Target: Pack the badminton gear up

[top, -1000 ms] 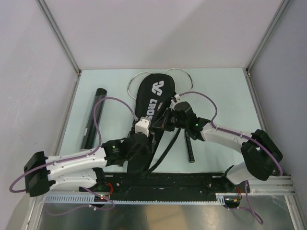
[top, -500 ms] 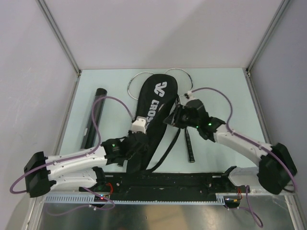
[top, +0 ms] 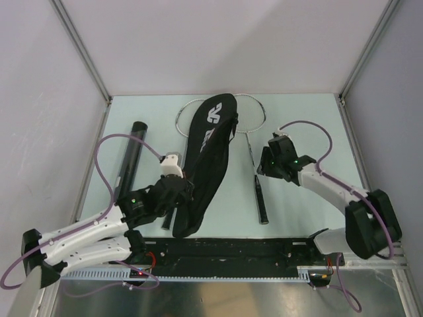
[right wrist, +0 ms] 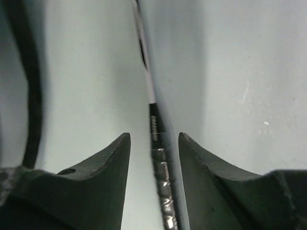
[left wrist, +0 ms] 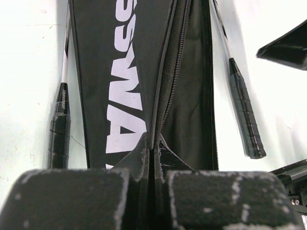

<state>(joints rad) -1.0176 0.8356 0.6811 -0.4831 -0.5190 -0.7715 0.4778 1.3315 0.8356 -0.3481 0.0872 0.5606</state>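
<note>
Racket bag [top: 210, 148]: black, "CROSSWAY" lettering, laid lengthwise on the middle of the surface [top: 149, 109], wide end far, narrow end near. Zipper [left wrist: 169, 81] parted along the visible length. Seam edge raised at the near end.

Left gripper [left wrist: 152, 175]: closed on the bag fabric beside the zipper, pads [left wrist: 72, 196] pressed together with only fabric between. Judged to be holding the mouth of the bag up for loading.

Right racket [top: 250, 146]: just right of the bag, head partly hidden behind the wide end, black handle [top: 262, 201] pointing near.

Left racket [left wrist: 61, 124]: along the left edge of the bag, mostly covered in the top view.

Right gripper [right wrist: 153, 143]: partly open, nothing held, still moving above the upper end of the right racket's handle, not yet down around it. Contact with the grip tape not yet made.

Black tube [top: 131, 158]: well apart on the left, lying lengthwise. Shuttlecocks: not found in any view.

Step in hand, as judged: pick-up of the first racket, with neither racket inside the bag. Early in the task.

Next move, as judged:
- Close squarely on the handle.
- Lift clear of the surface.
- Turn the head toward the opening and feed along the zipper line.
- Keep the left grip firm to hold the mouth apart.
- Watch for the frame catching on the zipper edge.
</note>
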